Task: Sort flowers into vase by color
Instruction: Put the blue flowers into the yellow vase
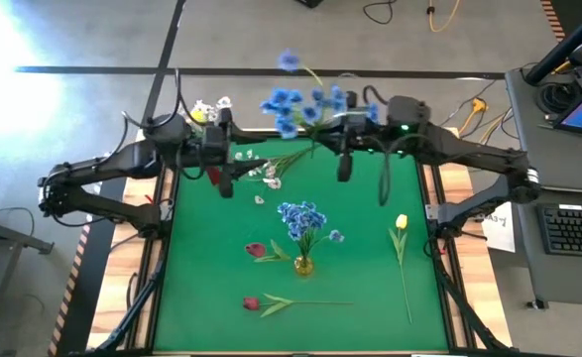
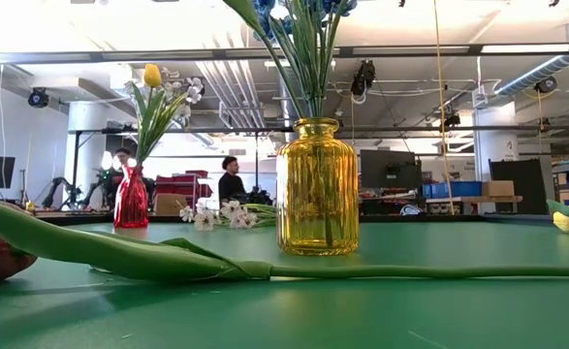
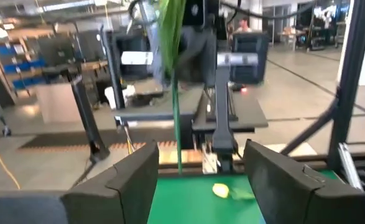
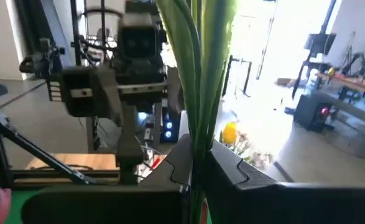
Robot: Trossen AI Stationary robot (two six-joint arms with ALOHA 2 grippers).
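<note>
Flowers lie sorted only in part: a blue bunch [image 1: 303, 220] stands in the yellow vase [image 1: 303, 265] mid-bench, a yellow tulip and white sprays sit in the red vase [image 2: 132, 199] at the far left corner, and two red tulips [image 1: 256, 250], a yellow tulip [image 1: 401, 224] and a white spray [image 1: 267, 175] lie loose on the green bench [image 1: 201, 297]. The flower in play is a second blue bunch [image 1: 305, 102], held up over the far edge between the two arms. The right hand [image 4: 194, 177] is clamped tight on its green stems, which run straight up out of the fingers in the right wrist view, blooms uppermost. The left hand [image 3: 198, 171] stands wide open just beside it, holding nothing; the same stem [image 3: 176, 124] crosses its gap without either finger touching. So the bunch's long axis is roughly upright and crosswise to the right hand. The yellow vase lies nearer the front, well apart from both hands, toward the bench centre. Judged from this, the right arm is the one placed to carry the stems over that vase's mouth and lower them in end first.
</note>
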